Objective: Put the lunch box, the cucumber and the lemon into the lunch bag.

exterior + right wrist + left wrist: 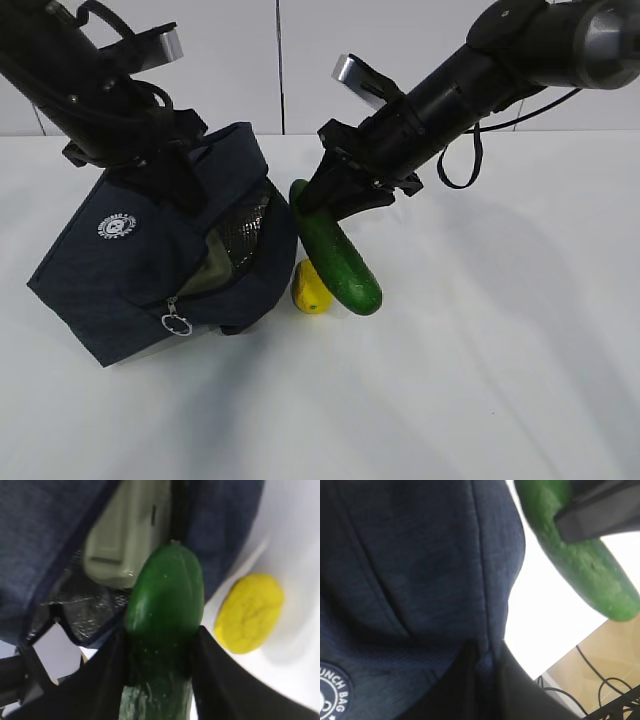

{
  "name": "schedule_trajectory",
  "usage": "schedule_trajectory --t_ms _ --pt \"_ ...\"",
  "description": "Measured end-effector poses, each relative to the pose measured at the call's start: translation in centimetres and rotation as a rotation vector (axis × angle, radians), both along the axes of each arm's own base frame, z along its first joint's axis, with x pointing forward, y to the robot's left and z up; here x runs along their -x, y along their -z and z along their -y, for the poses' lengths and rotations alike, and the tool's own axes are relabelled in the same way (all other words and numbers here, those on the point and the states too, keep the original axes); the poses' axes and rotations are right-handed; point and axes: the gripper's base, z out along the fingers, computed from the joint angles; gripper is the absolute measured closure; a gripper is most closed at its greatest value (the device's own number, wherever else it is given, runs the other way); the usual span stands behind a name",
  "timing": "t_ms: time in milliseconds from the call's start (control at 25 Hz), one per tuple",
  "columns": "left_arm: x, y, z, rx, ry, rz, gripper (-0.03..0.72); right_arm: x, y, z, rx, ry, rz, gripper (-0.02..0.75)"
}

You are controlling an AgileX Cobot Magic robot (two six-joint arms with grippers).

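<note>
Cucumber in my right pincer, poised beside the open bag.

On the left, my left pincer (165, 165) is pinched nearly closed on the fabric of the lunch bag (120, 270), holding it tipped with its mouth open; inside, the pale green lid of the lunch box (125, 535) shows against the silvery lining. The lemon (311, 287) lies on the table (480, 350) just beside the bag, near the cucumber's lower tip. My right pincer (325, 195) is partly open around the cucumber (340, 260), gripping its upper end, the body hanging down at a slant. I judge it stiff, glossy and likely slippery, with fair weight below my hold, so a grip nearer the middle would steady it.
</note>
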Motion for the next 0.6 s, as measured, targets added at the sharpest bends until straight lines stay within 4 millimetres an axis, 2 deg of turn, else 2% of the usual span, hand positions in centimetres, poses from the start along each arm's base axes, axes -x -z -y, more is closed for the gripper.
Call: schedule_trajectory --t_ms 160,440,600 --pt "0.0 0.0 0.1 0.009 -0.005 0.002 0.669 -0.1 -0.3 -0.6 -0.103 -0.004 0.007 0.45" --pt "0.0 -0.1 0.1 0.014 -0.007 0.0 0.669 -0.7 3.3 -3.0 -0.252 -0.015 -0.036 0.45" --pt "-0.1 -0.1 0.1 0.014 -0.008 0.002 0.669 -1.5 4.1 -3.9 -0.354 0.041 0.003 0.45"
